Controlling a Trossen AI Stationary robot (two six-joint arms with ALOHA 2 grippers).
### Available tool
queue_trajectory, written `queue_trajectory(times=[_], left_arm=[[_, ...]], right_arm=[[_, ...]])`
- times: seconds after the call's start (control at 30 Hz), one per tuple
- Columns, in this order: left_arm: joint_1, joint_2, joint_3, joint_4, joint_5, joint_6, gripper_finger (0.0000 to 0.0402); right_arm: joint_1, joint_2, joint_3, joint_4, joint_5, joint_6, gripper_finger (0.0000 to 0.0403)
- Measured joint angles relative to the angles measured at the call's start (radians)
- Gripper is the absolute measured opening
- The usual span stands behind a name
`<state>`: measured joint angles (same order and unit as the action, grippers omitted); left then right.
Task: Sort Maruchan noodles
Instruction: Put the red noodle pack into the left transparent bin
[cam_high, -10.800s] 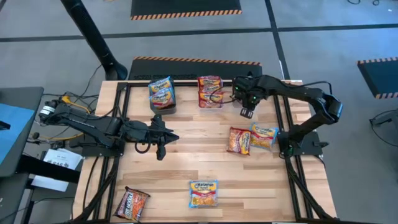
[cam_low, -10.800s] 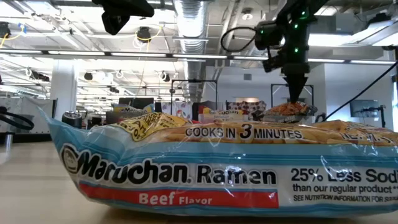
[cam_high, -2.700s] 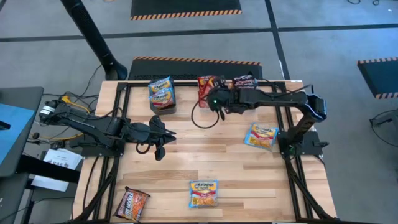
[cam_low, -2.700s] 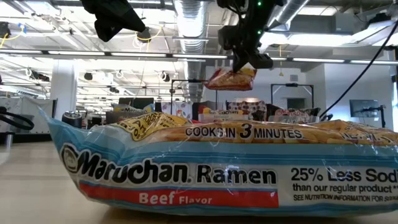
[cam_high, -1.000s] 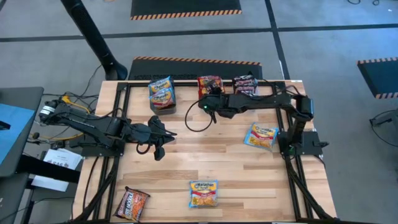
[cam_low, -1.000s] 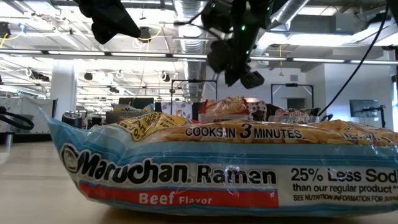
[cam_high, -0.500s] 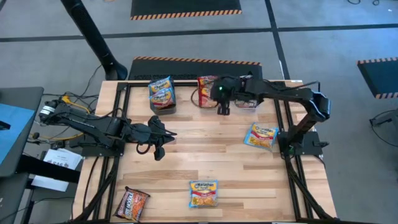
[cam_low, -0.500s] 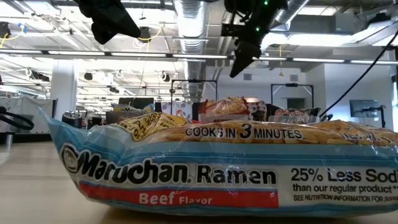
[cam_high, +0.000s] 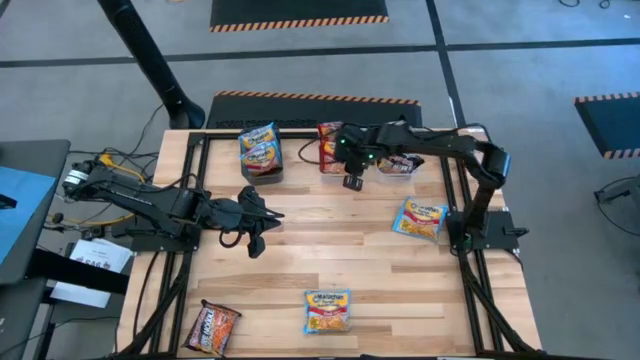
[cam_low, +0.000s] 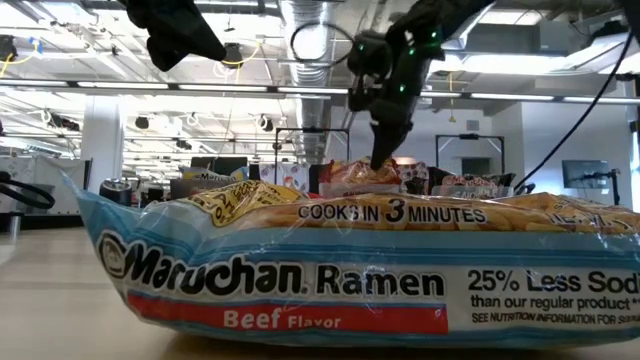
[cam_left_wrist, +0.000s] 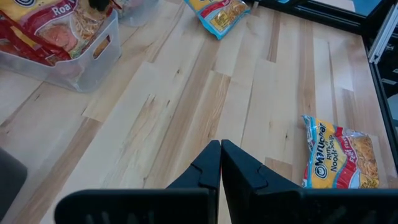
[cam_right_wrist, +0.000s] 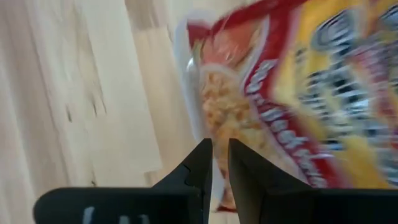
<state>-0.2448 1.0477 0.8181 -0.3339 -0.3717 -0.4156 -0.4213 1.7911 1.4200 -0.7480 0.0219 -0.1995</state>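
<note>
Maruchan noodles packets lie sorted in bins along the table's far edge: light blue/yellow ones (cam_high: 260, 150), red/orange ones (cam_high: 335, 135) (cam_right_wrist: 298, 93) in a clear bin (cam_left_wrist: 93, 62), and black/red ones (cam_high: 400, 163) partly under my right arm. Loose packets rest flat on the table: one blue/yellow (cam_high: 422, 218), another (cam_high: 327, 310) (cam_low: 300, 280) near the front edge, and a black/red one (cam_high: 210, 327). My right gripper (cam_high: 352, 181) (cam_right_wrist: 219, 155) points down at the near rim of the red/orange bin, its fingers a narrow gap apart and empty. My left gripper (cam_high: 258, 243) (cam_left_wrist: 221, 149) hangs shut over the table's left middle.
A black frame (cam_high: 300, 128) runs around the wooden table top (cam_high: 330, 250). Bare wood lies between the bins and the front packets. The low view is mostly filled by the front blue/yellow packet.
My right gripper has rolled its wrist and tipped from pointing straight down to a slight slant. It has shifted away from the table's right edge, to the red/orange bin. The red/orange packet in that bin has stayed where it lay.
</note>
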Motion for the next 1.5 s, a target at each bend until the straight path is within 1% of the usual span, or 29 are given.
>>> queue_trajectory(times=[0.23, 0.5, 0.6, 0.73, 0.83, 0.97, 1.2, 1.5], left_arm=[[0.000, 0.000, 0.000, -0.001, 0.000, 0.000, 0.0000], [0.000, 0.000, 0.000, -0.001, -0.001, 0.000, 0.0000], [0.000, 0.000, 0.000, -0.002, -0.001, 0.000, 0.0000], [0.000, 0.000, 0.000, -0.001, -0.001, 0.000, 0.0000], [0.000, 0.000, 0.000, -0.001, -0.001, 0.000, 0.0000], [0.000, 0.000, 0.000, -0.010, -0.001, -0.024, 0.0000], [0.000, 0.000, 0.000, -0.022, -0.002, -0.015, 0.0000], [0.000, 0.000, 0.000, -0.020, -0.002, -0.015, 0.0000]], right_arm=[[0.001, 0.071, 0.000, 0.005, 0.025, -0.002, 0.0075], [0.001, 0.078, 0.000, 0.062, 0.028, -0.002, 0.0075], [0.009, 0.067, 0.014, 0.018, 0.031, 0.015, 0.0075], [0.022, 0.061, 0.075, -0.034, 0.033, 0.017, 0.0075], [0.023, 0.061, 0.099, -0.025, 0.041, 0.017, 0.0075], [0.011, 0.062, 0.097, -0.051, 0.086, 0.033, 0.0075], [-0.026, 0.062, 0.097, -0.086, 0.085, 0.108, 0.0075], [-0.020, 0.062, 0.097, -0.086, 0.055, 0.158, 0.0075]])
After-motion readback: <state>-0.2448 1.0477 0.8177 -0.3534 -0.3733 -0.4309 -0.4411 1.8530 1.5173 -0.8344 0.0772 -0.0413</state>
